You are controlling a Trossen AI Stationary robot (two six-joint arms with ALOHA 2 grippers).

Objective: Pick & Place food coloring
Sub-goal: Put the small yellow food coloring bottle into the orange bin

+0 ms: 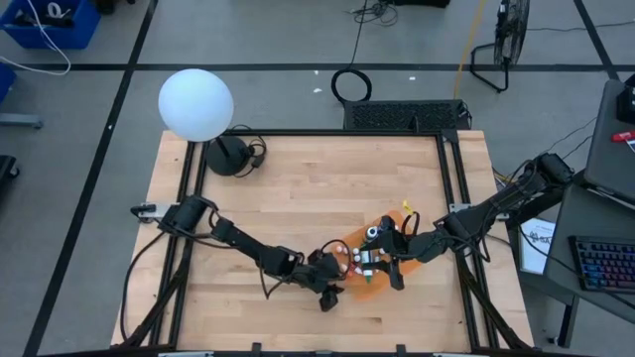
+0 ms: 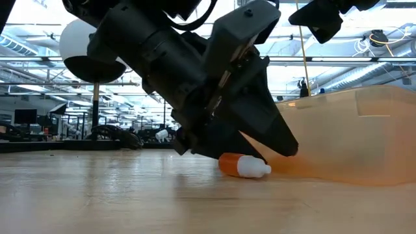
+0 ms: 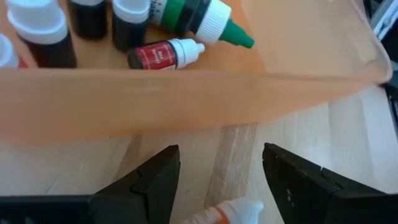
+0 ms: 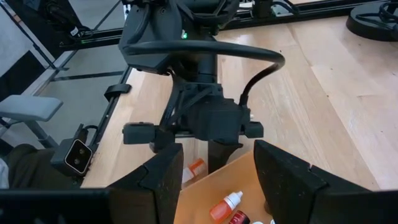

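High view: the bench fills the centre of the frame. The orange tray sits at lower centre, holding several food coloring bottles. The left gripper lies at the tray's lower-left edge; the right gripper is over the tray from the right.

Low view: an orange bottle with a white cap lies on its side on the bench at centre, just outside the tray wall, under a dark gripper.

Left wrist view: the left jaws stand apart, holding nothing, with the orange bottle between them at the bottom edge. Beyond the tray wall, a red bottle and a green-tipped bottle lie in the upper frame.

Right wrist view: the right jaws stand apart and empty above the tray, where an orange bottle shows at lower centre.
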